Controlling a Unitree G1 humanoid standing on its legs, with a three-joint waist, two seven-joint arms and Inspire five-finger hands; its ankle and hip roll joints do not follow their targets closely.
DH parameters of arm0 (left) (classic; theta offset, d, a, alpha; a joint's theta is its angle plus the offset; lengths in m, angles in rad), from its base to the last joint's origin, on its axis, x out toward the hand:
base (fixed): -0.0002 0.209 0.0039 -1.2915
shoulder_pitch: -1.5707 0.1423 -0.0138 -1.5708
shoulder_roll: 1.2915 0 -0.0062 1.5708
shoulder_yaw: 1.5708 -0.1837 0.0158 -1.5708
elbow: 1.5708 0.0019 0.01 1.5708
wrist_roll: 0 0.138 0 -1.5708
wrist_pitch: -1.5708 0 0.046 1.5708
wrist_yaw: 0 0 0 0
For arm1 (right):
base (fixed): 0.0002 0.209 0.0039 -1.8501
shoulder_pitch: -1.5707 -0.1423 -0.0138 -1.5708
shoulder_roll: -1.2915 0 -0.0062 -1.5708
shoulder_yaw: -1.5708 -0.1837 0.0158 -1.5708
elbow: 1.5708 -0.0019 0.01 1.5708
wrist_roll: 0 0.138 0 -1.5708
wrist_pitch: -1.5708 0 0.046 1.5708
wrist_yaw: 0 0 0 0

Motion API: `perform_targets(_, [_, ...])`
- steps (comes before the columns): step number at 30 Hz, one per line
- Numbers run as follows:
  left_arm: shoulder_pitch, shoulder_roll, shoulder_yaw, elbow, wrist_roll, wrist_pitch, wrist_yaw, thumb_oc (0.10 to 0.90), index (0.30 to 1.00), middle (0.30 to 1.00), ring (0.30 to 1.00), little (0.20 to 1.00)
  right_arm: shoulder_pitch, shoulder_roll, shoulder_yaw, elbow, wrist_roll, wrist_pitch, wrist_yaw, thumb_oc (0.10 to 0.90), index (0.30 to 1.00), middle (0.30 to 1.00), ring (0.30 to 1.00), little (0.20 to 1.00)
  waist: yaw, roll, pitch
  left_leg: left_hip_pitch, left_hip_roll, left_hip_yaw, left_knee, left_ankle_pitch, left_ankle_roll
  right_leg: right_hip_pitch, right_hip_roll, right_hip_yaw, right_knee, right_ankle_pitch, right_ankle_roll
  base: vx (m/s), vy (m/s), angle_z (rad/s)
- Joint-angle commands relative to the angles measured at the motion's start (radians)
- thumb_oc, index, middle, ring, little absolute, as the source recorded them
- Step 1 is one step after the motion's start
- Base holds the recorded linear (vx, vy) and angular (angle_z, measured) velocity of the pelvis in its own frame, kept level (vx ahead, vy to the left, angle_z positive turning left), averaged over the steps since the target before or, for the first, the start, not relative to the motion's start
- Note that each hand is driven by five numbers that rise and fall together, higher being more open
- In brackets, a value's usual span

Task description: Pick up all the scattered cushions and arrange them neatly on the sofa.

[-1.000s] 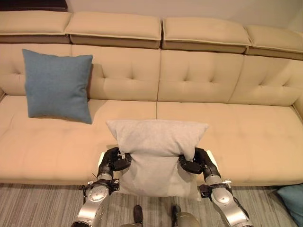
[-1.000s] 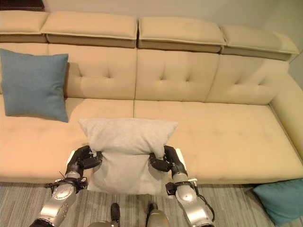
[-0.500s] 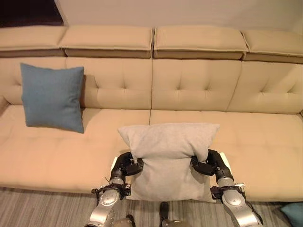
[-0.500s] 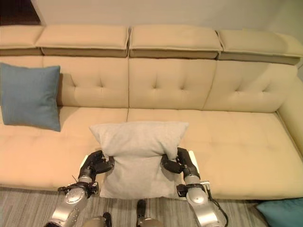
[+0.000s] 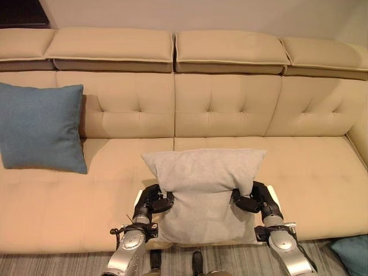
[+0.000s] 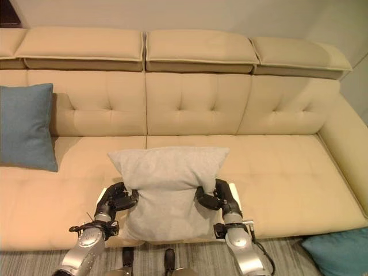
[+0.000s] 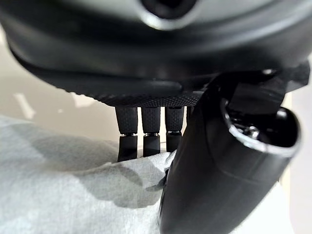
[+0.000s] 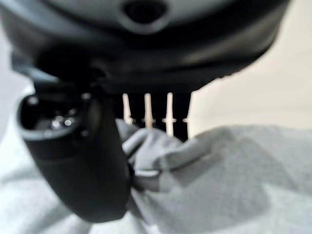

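Note:
A light grey cushion (image 5: 201,190) hangs upright between my two hands over the front of the beige sofa (image 5: 299,172). My left hand (image 5: 150,201) pinches its left side and my right hand (image 5: 256,198) pinches its right side. In the left wrist view the thumb and fingers (image 7: 146,136) close on grey cloth (image 7: 58,195). The right wrist view has the same grip on the cloth (image 8: 214,175). A blue cushion (image 5: 41,126) leans upright against the sofa's backrest at the far left. Another teal cushion (image 6: 339,253) lies on the floor at the lower right.
The sofa's seat (image 6: 276,172) to the right of the grey cushion is bare, as is the stretch between the two cushions. A striped grey rug (image 5: 57,265) runs along the sofa's front. The sofa's right arm (image 6: 348,149) bounds the seat.
The camera has shifted, so the sofa and blue cushion sit further left and lower. The grey cushion stays held by both hands at about the same height.

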Motion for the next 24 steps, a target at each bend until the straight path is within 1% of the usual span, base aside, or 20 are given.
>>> perform_targets(1, [-0.079, 0.024, -0.001, -0.155, 0.026, -0.107, -0.036, 0.4, 0.3, 0.3, 0.3, 0.3, -0.108, 0.041, -0.017, -0.128, 0.034, -0.109, -0.001, 0.4, 0.3, 0.3, 0.3, 0.3, 0.039, -0.035, -0.075, -0.053, -0.012, 0.029, 0.136, -0.162, -0.014, -0.011, -0.106, 0.004, 0.189, -0.103, 0.099, 0.05, 0.199, -0.06])
perform_targets(2, [-0.072, 0.035, 0.008, -0.163, 0.024, -0.107, -0.035, 0.4, 0.3, 0.3, 0.3, 0.3, -0.115, 0.05, -0.017, -0.137, 0.036, -0.11, 0.003, 0.4, 0.3, 0.3, 0.3, 0.3, 0.037, -0.033, -0.067, -0.041, -0.012, 0.038, 0.133, -0.168, -0.001, -0.042, -0.112, 0.011, 0.243, -0.091, 0.107, 0.02, 0.086, -0.23])
perform_targets(3, [-0.072, 0.035, 0.008, -0.163, 0.024, -0.107, -0.035, 0.4, 0.3, 0.3, 0.3, 0.3, -0.115, 0.05, -0.017, -0.138, 0.036, -0.11, 0.003, 0.4, 0.3, 0.3, 0.3, 0.3, 0.038, -0.033, -0.067, -0.041, -0.012, 0.039, 0.132, -0.168, 0.0, -0.044, -0.112, 0.013, 0.245, -0.092, 0.107, 0.02, 0.136, -0.26])
perform_targets(4, [-0.07, 0.04, 0.016, -0.162, 0.025, -0.111, -0.032, 0.4, 0.3, 0.3, 0.3, 0.3, -0.117, 0.059, -0.016, -0.145, 0.037, -0.117, 0.004, 0.4, 0.3, 0.3, 0.3, 0.3, 0.035, -0.03, -0.061, -0.032, -0.012, 0.045, 0.129, -0.172, 0.006, -0.076, -0.111, 0.017, 0.28, -0.074, 0.112, 0.02, 0.07, -0.14])
perform_targets(7, [-0.066, 0.032, 0.022, -0.152, 0.028, -0.116, -0.033, 0.4, 0.3, 0.3, 0.3, 0.3, -0.115, 0.056, -0.017, -0.139, 0.029, -0.118, 0.006, 0.4, 0.3, 0.3, 0.3, 0.3, 0.024, -0.027, -0.069, -0.002, -0.028, 0.037, 0.097, -0.172, 0.009, -0.099, -0.072, 0.034, 0.242, -0.073, 0.101, 0.08, 0.06, 0.0])
perform_targets(9, [-0.069, 0.029, 0.014, -0.147, 0.032, -0.118, -0.035, 0.4, 0.3, 0.3, 0.3, 0.3, -0.117, 0.054, -0.01, -0.132, 0.032, -0.121, 0.003, 0.4, 0.3, 0.3, 0.3, 0.3, 0.021, -0.033, -0.072, 0.016, -0.042, 0.039, 0.078, -0.177, 0.009, -0.11, -0.053, 0.027, 0.164, -0.059, 0.092, 0.08, -0.008, -0.01])
perform_targets(10, [-0.072, 0.028, 0.018, -0.145, 0.034, -0.119, -0.033, 0.4, 0.3, 0.3, 0.3, 0.3, -0.115, 0.054, -0.015, -0.128, 0.035, -0.121, -0.002, 0.4, 0.3, 0.3, 0.3, 0.3, 0.018, -0.035, -0.069, 0.01, -0.044, 0.032, 0.089, -0.178, 0.008, -0.094, -0.057, 0.024, 0.133, -0.055, 0.099, 0.05, -0.032, -0.06])
perform_targets(11, [-0.068, 0.024, 0.015, -0.148, 0.033, -0.119, -0.037, 0.4, 0.3, 0.3, 0.3, 0.3, -0.109, 0.051, -0.015, -0.134, 0.036, -0.12, 0.003, 0.4, 0.3, 0.3, 0.3, 0.3, 0.018, -0.038, -0.067, 0.011, -0.05, 0.031, 0.094, -0.181, 0.008, -0.085, -0.06, 0.023, 0.115, -0.046, 0.097, 0.03, -0.049, -0.04])
perform_targets(12, [-0.068, 0.015, 0.013, -0.146, 0.032, -0.118, -0.038, 0.4, 0.3, 0.3, 0.3, 0.3, -0.104, 0.051, -0.016, -0.13, 0.034, -0.12, 0.001, 0.4, 0.3, 0.3, 0.3, 0.3, 0.016, -0.041, -0.069, 0.014, -0.053, 0.026, 0.089, -0.181, 0.006, -0.079, -0.05, 0.039, 0.107, -0.047, 0.092, 0.03, -0.038, 0.01])
perform_targets(14, [-0.066, 0.013, 0.016, -0.147, 0.033, -0.12, -0.039, 0.4, 0.3, 0.3, 0.3, 0.3, -0.101, 0.047, -0.02, -0.126, 0.032, -0.119, -0.003, 0.4, 0.3, 0.3, 0.3, 0.3, 0.02, -0.04, -0.077, 0.028, -0.052, 0.03, 0.069, -0.18, 0.004, -0.067, -0.049, 0.033, 0.083, -0.034, 0.094, 0.07, -0.07, 0.07])
perform_targets(17, [-0.058, 0.012, 0.019, -0.157, 0.036, -0.118, -0.043, 0.4, 0.3, 0.3, 0.3, 0.3, -0.089, 0.041, -0.031, -0.131, 0.037, -0.117, -0.002, 0.4, 0.3, 0.3, 0.3, 0.3, 0.017, -0.032, -0.098, 0.056, -0.049, 0.033, 0.031, -0.175, -0.001, -0.035, -0.045, 0.023, 0.036, -0.029, 0.09, 0.11, -0.069, 0.03])
perform_targets(21, [-0.06, 0.013, 0.027, -0.173, 0.037, -0.115, -0.041, 0.4, 0.3, 0.3, 0.3, 0.3, -0.078, 0.029, -0.043, -0.142, 0.03, -0.11, -0.003, 0.4, 0.3, 0.3, 0.3, 0.3, 0.013, -0.021, -0.112, 0.083, -0.043, 0.03, 0.0, -0.171, -0.009, 0.001, -0.041, 0.005, -0.01, -0.023, 0.09, 0.11, -0.07, 0.03])
perform_targets(24, [-0.076, 0.016, 0.024, -0.183, 0.04, -0.116, -0.035, 0.4, 0.3, 0.3, 0.3, 0.3, -0.089, 0.017, -0.048, -0.156, 0.02, -0.111, -0.012, 0.4, 0.3, 0.3, 0.3, 0.3, 0.01, -0.016, -0.114, 0.084, -0.041, 0.028, 0.0, -0.176, -0.015, 0.017, -0.04, -0.004, -0.032, -0.022, 0.091, 0.08, -0.069, 0.0])
